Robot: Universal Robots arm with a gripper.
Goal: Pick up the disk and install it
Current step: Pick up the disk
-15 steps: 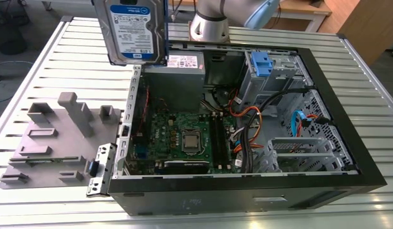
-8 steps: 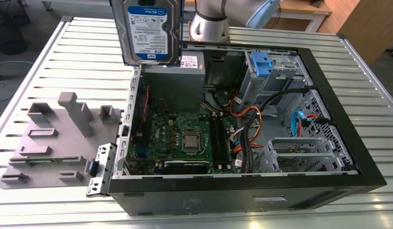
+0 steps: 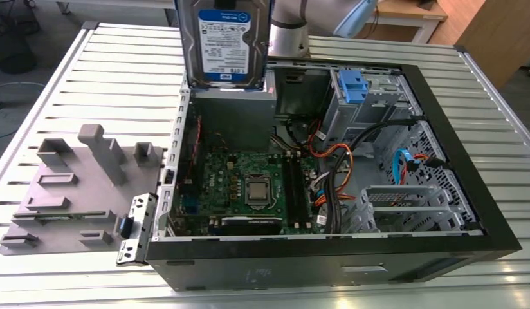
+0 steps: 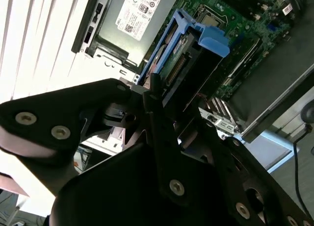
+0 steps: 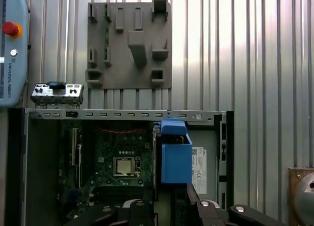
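Observation:
The disk, silver-grey with a white-and-blue label, hangs upright above the back corner of the open computer case, over the grey power supply. In the second wrist view my black gripper is shut on the disk, whose blue bracket points down toward the motherboard. In the first wrist view the disk's blue bracket shows edge-on just beyond my gripper, beside the power supply. The disk touches no part of the case.
The case lies open on a slatted metal table, with the motherboard, cables and a drive cage with a blue latch inside. A grey moulded fixture and a small metal bracket lie beside the case.

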